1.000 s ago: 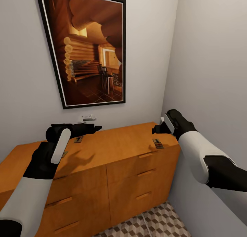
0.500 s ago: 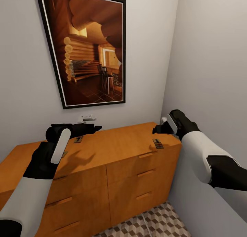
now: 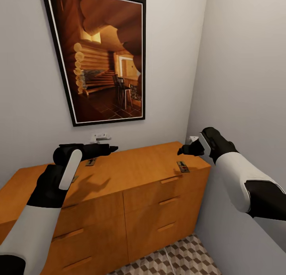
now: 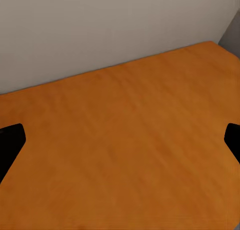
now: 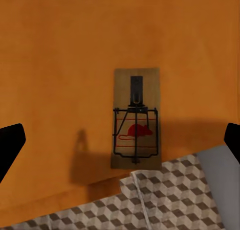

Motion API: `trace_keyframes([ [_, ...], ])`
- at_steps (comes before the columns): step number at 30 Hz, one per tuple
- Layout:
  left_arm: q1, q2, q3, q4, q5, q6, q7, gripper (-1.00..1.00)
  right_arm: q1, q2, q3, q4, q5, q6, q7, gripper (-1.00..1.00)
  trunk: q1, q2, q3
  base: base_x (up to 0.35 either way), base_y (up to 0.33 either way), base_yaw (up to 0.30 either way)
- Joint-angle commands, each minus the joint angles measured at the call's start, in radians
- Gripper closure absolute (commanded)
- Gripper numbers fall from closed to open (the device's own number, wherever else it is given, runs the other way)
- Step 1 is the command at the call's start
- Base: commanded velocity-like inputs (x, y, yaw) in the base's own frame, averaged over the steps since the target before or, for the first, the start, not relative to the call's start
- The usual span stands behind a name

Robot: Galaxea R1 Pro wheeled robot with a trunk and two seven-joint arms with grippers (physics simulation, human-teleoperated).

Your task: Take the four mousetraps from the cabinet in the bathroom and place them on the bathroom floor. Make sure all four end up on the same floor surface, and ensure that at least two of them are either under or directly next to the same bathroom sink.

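Head view: the orange-brown cabinet (image 3: 119,175) fills the corner of the room, its back against the wall under a large framed picture (image 3: 101,54) and its right end against the side wall. One mousetrap (image 3: 182,166) lies flat on the cabinet top at the front edge, near the front right corner. A second mousetrap (image 3: 91,161) lies near the back edge, toward the left, partly hidden behind the left gripper (image 3: 113,148). Something small sits about midway between the front and back edges further left, just beside the left forearm; too little of it shows to name it. A small white fitting (image 3: 100,137) is fixed to the wall above the back edge. A strip of cube-patterned bathroom floor (image 3: 174,259) shows below the cabinet's right front.

The right gripper (image 3: 182,150) hangs above the front right corner, over the first mousetrap and apart from it. In the right wrist view that mousetrap (image 5: 136,118) lies between the spread fingertips (image 5: 10,140), so the jaws are released and hold nothing. The left wrist view shows bare cabinet top (image 4: 125,140) between widely parted fingertips (image 4: 11,139); that gripper is also released.
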Motion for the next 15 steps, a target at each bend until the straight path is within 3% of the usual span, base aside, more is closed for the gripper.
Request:
trace_keyframes([
  [1, -0.001, 0.001, -0.001, 0.001, 0.001, 0.003, 0.001, -1.0, -0.001, -0.001, 0.0, -0.001, 0.006, 0.004, 0.007, -1.0, 0.0, -0.001, -0.001, 0.0, 0.0, 0.0],
  [15, -0.001, 0.001, -0.002, 0.013, 0.001, 0.002, 0.001, -1.0, -0.001, -0.006, 0.002, -0.001, 0.02, 0.004, 0.008, -1.0, 0.0, -0.001, -0.001, 0.0, 0.0, 0.0],
])
